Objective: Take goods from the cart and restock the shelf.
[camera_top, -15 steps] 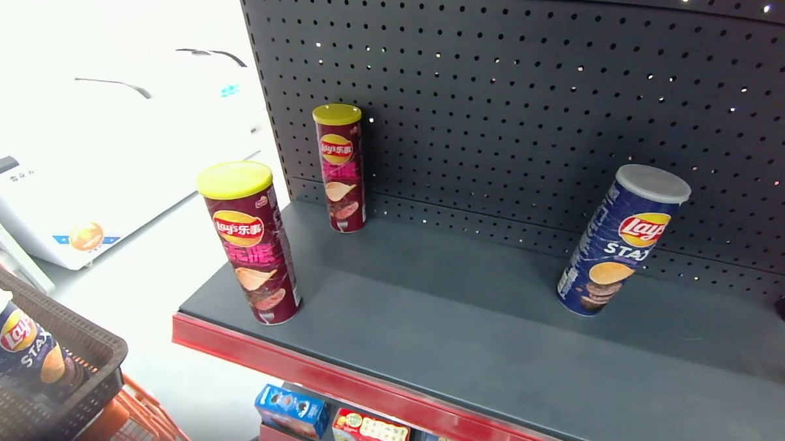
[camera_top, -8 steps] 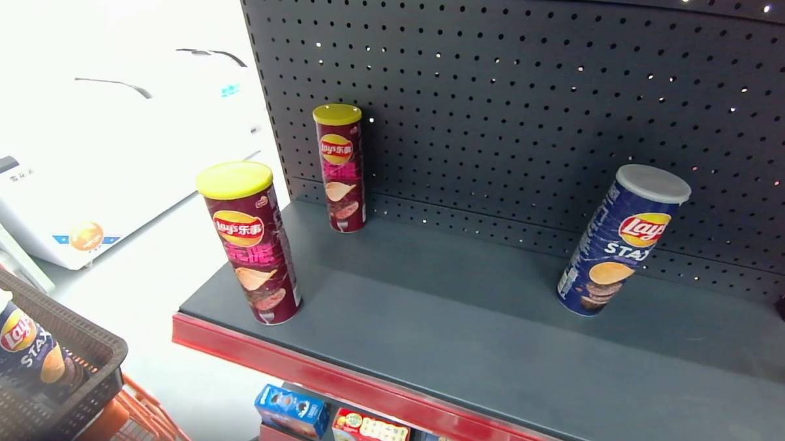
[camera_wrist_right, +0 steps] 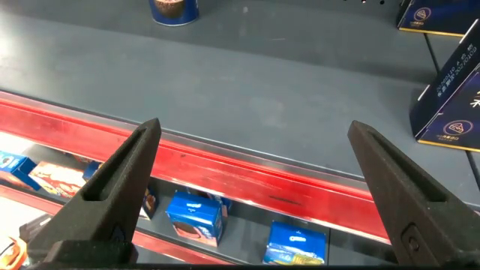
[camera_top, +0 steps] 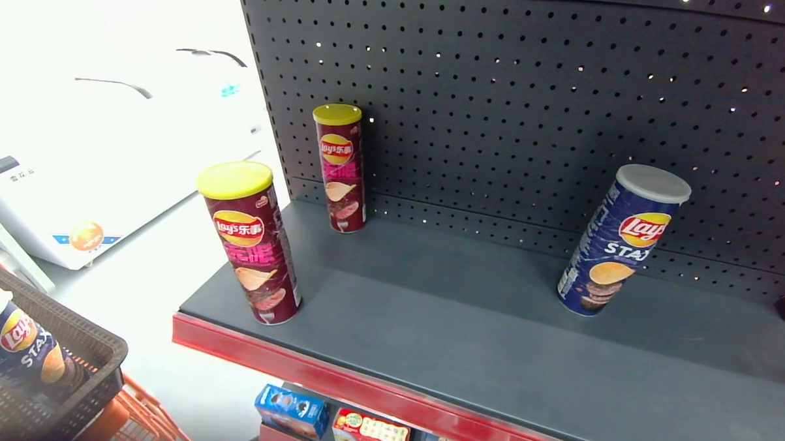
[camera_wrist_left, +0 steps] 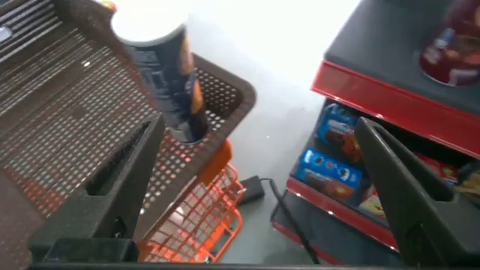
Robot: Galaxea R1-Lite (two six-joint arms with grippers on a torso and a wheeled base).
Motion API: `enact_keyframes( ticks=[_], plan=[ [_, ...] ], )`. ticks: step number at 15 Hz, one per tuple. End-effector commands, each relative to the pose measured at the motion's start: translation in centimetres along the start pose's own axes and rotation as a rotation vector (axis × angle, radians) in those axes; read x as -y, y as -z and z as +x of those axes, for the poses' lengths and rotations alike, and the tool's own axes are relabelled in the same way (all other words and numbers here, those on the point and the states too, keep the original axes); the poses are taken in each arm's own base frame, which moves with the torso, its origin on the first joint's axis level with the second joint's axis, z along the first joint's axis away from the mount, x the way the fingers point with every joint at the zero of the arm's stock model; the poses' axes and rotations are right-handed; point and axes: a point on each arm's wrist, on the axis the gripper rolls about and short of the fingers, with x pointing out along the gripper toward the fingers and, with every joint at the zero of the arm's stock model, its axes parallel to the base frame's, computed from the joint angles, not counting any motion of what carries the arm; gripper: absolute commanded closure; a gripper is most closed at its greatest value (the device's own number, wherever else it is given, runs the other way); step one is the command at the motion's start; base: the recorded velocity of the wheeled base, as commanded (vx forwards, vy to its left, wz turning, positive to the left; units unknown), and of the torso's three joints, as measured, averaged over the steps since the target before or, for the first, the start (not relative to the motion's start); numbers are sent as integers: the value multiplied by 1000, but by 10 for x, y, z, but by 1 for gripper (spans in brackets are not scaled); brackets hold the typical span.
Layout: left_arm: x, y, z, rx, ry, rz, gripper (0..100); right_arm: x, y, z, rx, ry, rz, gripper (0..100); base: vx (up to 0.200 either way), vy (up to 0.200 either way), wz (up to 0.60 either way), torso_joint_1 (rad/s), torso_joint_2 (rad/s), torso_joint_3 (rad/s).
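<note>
Head view. Dark grey metal shelf point(camera_top: 467, 334) with a red front lip and a pegboard back. Two maroon chip tubes with yellow lids stand upright, one at the front left corner point(camera_top: 251, 242) and one at the back left point(camera_top: 340, 168). A blue chip tube with a grey lid point(camera_top: 617, 244) stands toward the back right, well apart from them. Off the shelf's left end sits the brown mesh cart basket point(camera_top: 97, 360). Its corner nearest the shelf holds a second blue tube with a white lid point(camera_top: 19, 348), the item to restock.

Left wrist view. The left gripper point(camera_wrist_left: 260, 129) hangs above the basket corner with its jaws spread wide and nothing between them. The white-lidded tube stands just beside one finger, outside the gap.

Right wrist view. The right gripper point(camera_wrist_right: 255, 129) hangs over the shelf's front lip, jaws spread and empty. Dark blue boxes point(camera_wrist_right: 450, 97) stand at the shelf's right end.

Judgement: the step in hand is the pick from the cart.
- Shift the left jaws sideways until the tube is centred between them.
- Come down below the lid and close on the mid-body. Squeeze lightly, as cardboard will likely dent.
- Lift straight up to clear the basket wall.
- Set the tube upright beside the grey-lidded one, back from the front lip.
</note>
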Motion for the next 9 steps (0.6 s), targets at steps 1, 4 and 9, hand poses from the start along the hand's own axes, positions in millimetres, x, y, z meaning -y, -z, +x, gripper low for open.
enact_keyframes(
  ticks=[1,4,9],
  plan=[
    [-16,-32,48,-164,-196,-53,0,0,0,0,1,-2,0,0,0,0,0,0,0,0],
    [-33,-30,82,-239,-274,-59,0,0,0,0,-2,-1,0,0,0,0,0,0,0,0],
    [-41,-10,112,-235,-257,-59,0,0,0,0,0,-1,0,0,0,0,0,0,0,0]
  ],
)
